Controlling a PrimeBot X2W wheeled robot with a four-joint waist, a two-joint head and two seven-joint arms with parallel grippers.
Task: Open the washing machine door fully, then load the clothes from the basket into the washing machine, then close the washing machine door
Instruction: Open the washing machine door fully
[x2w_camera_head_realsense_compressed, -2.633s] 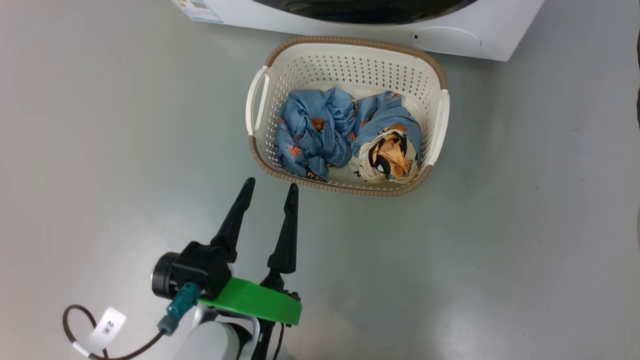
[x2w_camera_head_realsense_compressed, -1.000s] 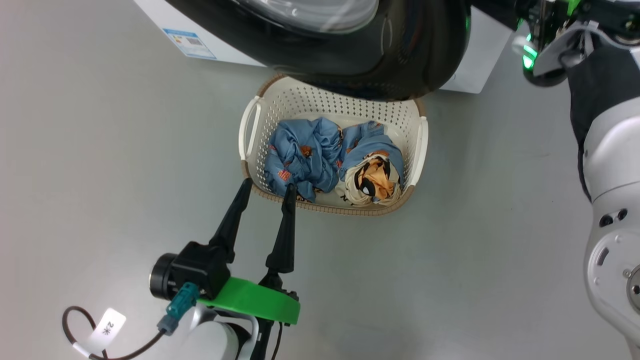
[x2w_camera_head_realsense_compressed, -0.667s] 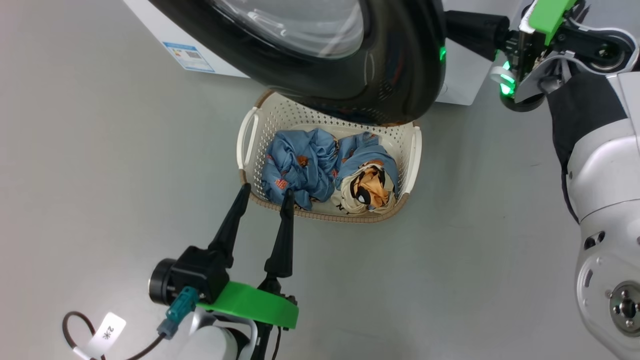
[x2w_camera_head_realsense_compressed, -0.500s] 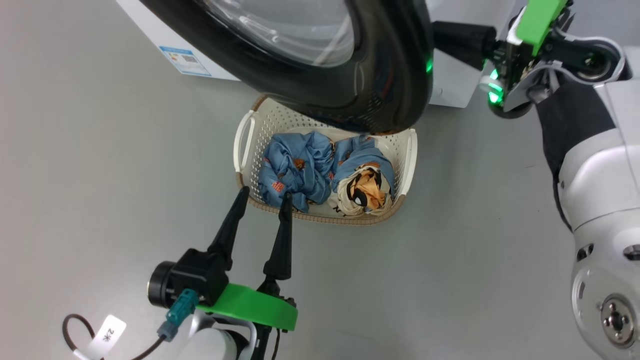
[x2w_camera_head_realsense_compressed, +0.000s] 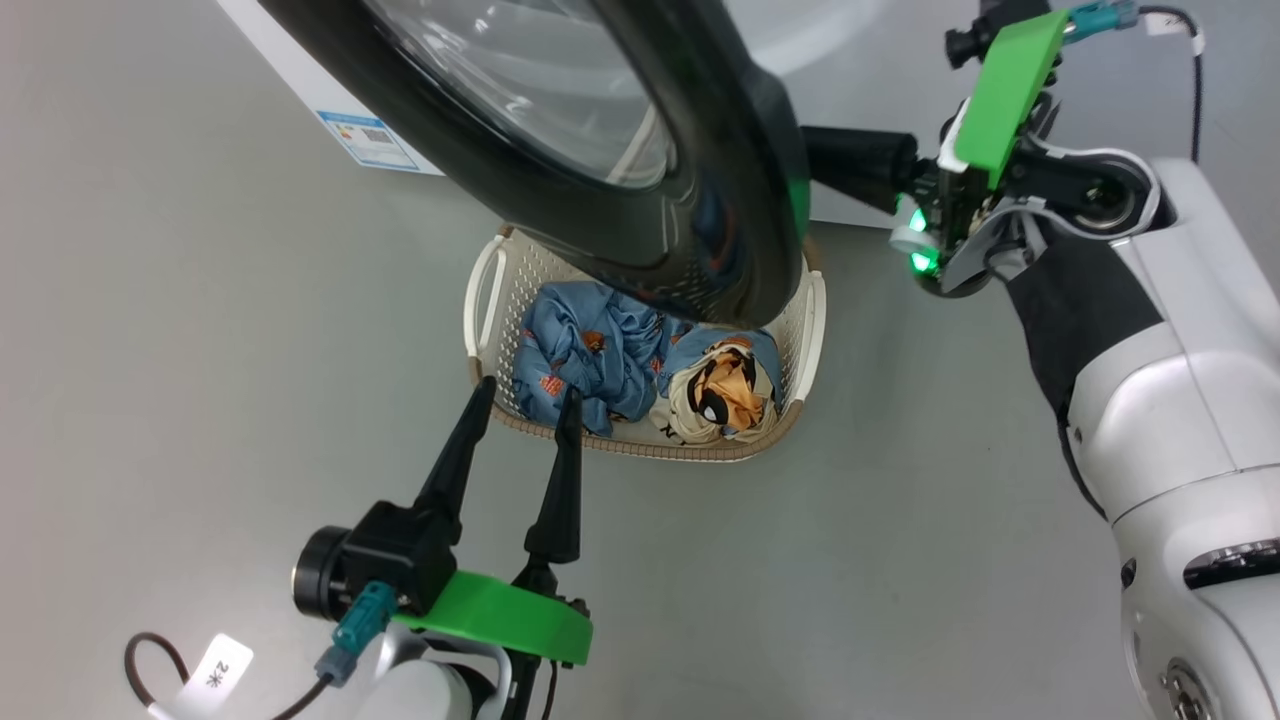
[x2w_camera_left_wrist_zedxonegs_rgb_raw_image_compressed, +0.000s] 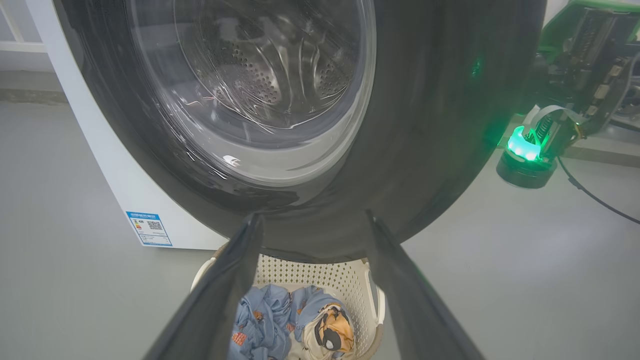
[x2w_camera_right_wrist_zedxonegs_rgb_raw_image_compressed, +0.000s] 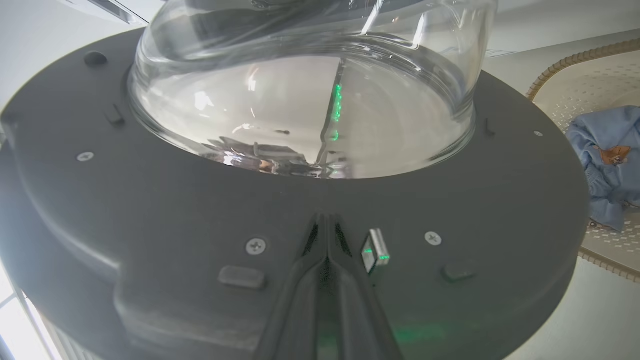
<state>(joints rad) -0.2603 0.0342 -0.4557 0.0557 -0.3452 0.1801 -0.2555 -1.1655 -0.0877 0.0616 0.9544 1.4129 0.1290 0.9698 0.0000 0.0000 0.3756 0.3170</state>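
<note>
Two jobs: we read right gripper (x2w_camera_right_wrist_zedxonegs_rgb_raw_image_compressed: 326, 217), pinched shut, as nosing the door (x2w_camera_head_realsense_compressed: 700, 250) open from inside; left gripper (x2w_camera_head_realsense_compressed: 528, 392), lower left, spread ready for clothes (x2w_camera_head_realsense_compressed: 580, 350) in basket (x2w_camera_head_realsense_compressed: 812, 320).

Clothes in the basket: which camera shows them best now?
The head view: it looks down on the clothes, blue bundle and cartoon patch both plain, though the door hides the far end of the basket. The left wrist view shows them small, low between its jaws. The right wrist view catches a blue corner at its right edge.
</note>
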